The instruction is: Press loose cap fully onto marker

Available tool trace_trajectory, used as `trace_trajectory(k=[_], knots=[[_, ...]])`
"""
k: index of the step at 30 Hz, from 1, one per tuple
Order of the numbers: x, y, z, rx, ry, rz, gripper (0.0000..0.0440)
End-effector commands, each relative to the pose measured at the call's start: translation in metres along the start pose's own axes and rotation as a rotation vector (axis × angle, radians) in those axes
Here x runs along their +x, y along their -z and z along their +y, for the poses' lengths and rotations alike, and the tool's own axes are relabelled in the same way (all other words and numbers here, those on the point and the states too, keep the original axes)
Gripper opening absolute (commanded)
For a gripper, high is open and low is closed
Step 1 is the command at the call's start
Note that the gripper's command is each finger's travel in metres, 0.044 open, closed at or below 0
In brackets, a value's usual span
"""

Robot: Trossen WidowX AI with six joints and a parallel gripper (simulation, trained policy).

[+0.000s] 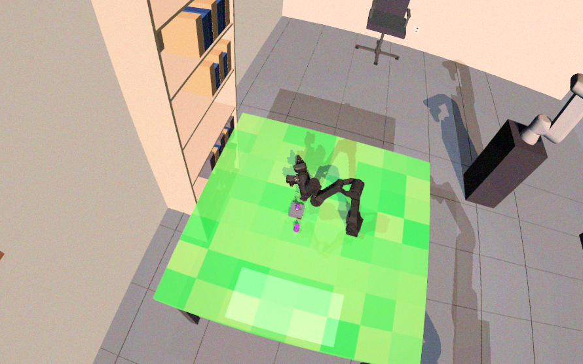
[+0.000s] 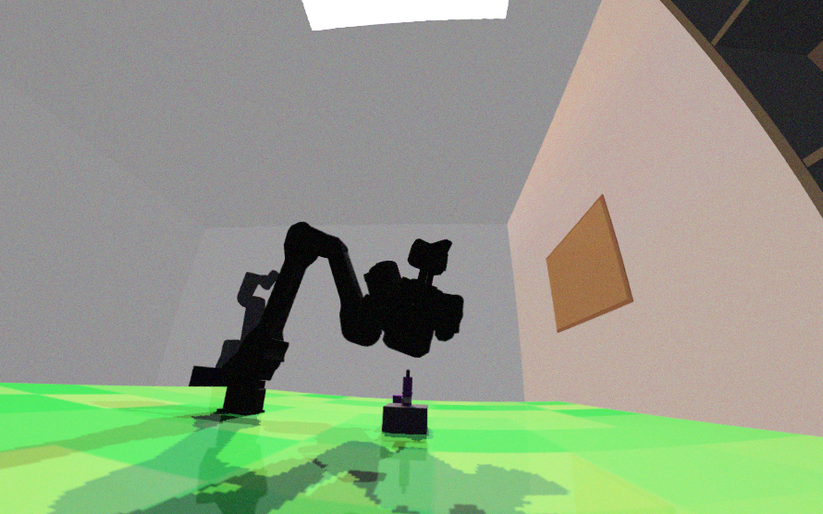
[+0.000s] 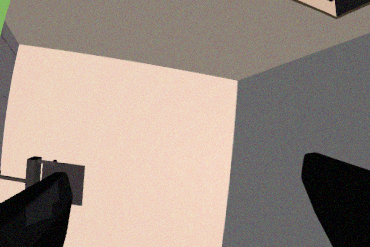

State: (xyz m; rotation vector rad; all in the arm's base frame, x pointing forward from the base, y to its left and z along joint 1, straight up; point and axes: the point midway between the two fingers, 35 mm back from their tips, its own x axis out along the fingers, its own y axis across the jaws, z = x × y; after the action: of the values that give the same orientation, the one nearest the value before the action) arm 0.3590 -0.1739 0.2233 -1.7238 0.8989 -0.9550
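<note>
The purple marker (image 1: 299, 207) (image 2: 407, 382) stands upright in the dark holder block (image 1: 293, 215) (image 2: 405, 420) near the middle of the green table. It bears no cap. The purple cap (image 1: 297, 227) stands loose on the table a short way from the block; in the exterior view only a small purple bit shows behind the block's top, probably the cap (image 2: 397, 399). My gripper (image 1: 287, 180) (image 2: 454, 314) (image 3: 188, 178) hangs well above the marker and points out at the room's walls. Its fingers stand wide apart with nothing between them.
The arm's base (image 1: 352, 226) (image 2: 241, 399) stands on the table beside the block. A bookshelf (image 1: 194, 67) stands off the table's edge. A second arm on a dark pedestal (image 1: 504, 162) and an office chair (image 1: 386, 22) are on the floor.
</note>
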Motion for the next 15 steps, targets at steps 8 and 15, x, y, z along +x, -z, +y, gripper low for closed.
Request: trace_trajectory(k=[8,15], knots=[[0.004,-0.018,-0.003,0.007,-0.031,-0.061,0.0205],[0.008,-0.036,-0.011,-0.003,-0.057,-0.122,0.0205]])
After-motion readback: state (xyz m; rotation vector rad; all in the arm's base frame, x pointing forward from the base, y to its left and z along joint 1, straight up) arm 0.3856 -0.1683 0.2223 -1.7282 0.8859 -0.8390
